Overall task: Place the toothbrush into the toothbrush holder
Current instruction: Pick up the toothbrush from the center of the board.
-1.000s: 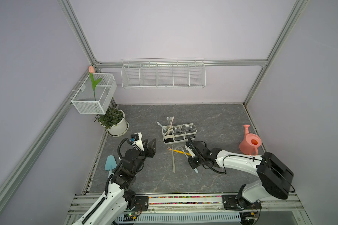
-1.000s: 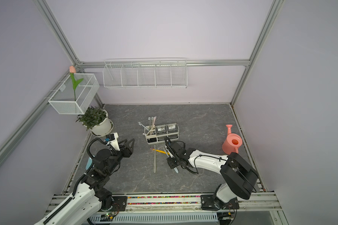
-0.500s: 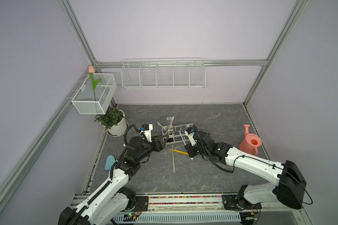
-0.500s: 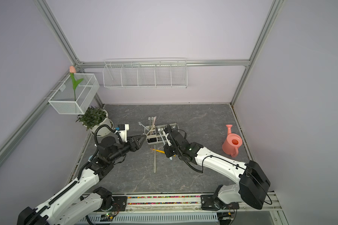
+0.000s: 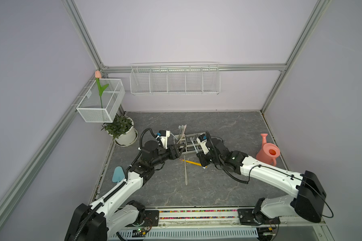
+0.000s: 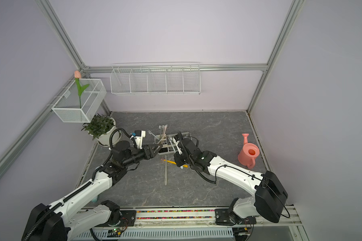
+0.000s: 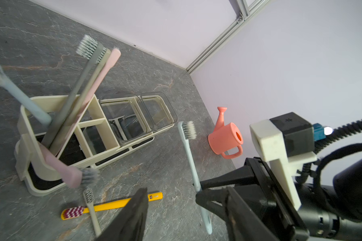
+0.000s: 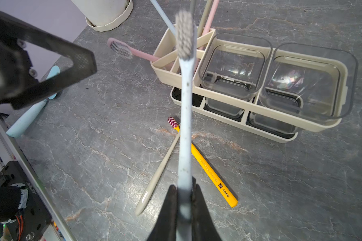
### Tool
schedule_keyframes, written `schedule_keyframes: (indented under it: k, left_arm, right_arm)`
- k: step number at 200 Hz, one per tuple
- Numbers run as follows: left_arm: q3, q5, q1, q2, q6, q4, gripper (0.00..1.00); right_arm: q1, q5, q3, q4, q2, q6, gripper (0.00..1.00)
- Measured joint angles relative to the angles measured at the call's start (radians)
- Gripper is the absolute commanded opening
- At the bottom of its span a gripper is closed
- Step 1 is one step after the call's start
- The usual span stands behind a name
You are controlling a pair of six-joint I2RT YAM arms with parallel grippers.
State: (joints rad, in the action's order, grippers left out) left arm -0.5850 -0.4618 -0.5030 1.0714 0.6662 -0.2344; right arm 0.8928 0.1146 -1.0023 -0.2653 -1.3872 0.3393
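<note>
While lilac walls (image 5: 176,31) enclose grey tabletop (image 5: 196,194) | right end effector (image 8: 184,187) pinches toothbrush (image 8: 186,125) | left end effector (image 5: 180,150) spread, seemingly near toothbrush holder (image 8: 265,112)

You are holding both arms stretched inward from their bases, elbows low and wrists close together. Your left gripper (image 5: 181,149) is hovering level, its jaws standing partly apart and gripping nothing. Just beside it, your right gripper (image 8: 184,188) is clamping the toothbrush (image 8: 185,104) by its handle, with its fingers pressed tight on either side.
</note>
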Motion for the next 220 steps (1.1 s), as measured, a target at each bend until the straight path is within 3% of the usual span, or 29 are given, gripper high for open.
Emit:
schedule_keyframes:
  k: [76, 220]
  left_arm:
    - [0.003, -0.037, -0.001, 0.171, 0.012, -0.152, 0.57]
    - [0.023, -0.034, -0.006, 0.146, 0.014, -0.240, 0.51]
  right_arm:
    - [0.000, -0.041, -0.035, 0.024, -0.020, 0.002, 0.07]
    - [0.008, -0.113, -0.087, 0.047, -0.068, 0.013, 0.07]
